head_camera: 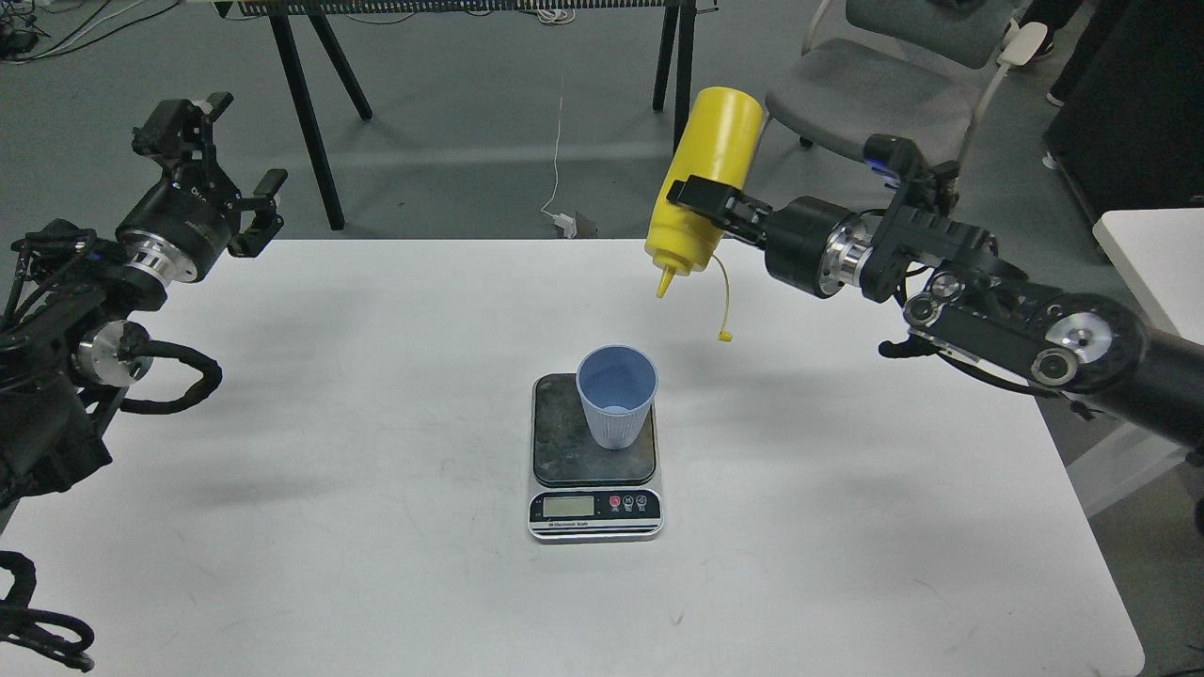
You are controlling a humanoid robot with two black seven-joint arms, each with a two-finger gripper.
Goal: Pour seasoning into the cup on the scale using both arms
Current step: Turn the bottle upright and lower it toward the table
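The light blue ribbed cup point(616, 396) stands upright on the dark platform of the small scale point(594, 503) at the table's middle. My right gripper point(701, 203) is shut on the yellow seasoning bottle point(707, 176), held upside down and tilted, its nozzle pointing down-left, above and to the right of the cup. Its cap strap dangles below. My left gripper point(230, 160) is open and empty, raised over the table's far left corner.
The white table point(376, 527) carries only the scale and cup. Behind it stand black table legs point(310, 113) and a grey chair point(875, 94). A second white table edge point(1152, 254) is at the right.
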